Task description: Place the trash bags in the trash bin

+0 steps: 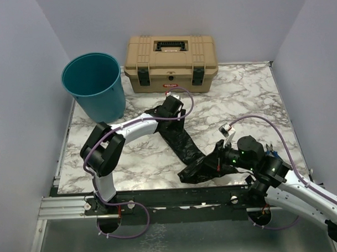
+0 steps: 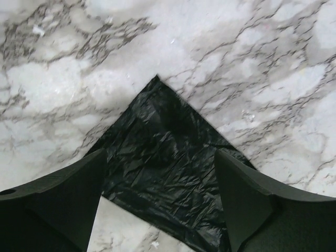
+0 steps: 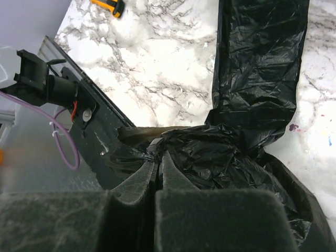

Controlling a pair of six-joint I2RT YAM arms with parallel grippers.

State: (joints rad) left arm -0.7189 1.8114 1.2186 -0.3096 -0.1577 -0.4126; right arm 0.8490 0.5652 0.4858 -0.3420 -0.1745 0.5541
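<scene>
A black trash bag lies stretched across the marbled surface, running from the middle toward the near edge, where it bunches into a crumpled heap. The left end effector hangs over the bag's far end with its fingers spread wide on either side of a flat, pointed corner of the film, gripping nothing. The right end effector is at the near heap, its fingers pressed together with wrinkled film caught at their tips. The teal trash bin stands upright at the far left corner, well apart from the bag, beside a tan toolbox at the far edge.
</scene>
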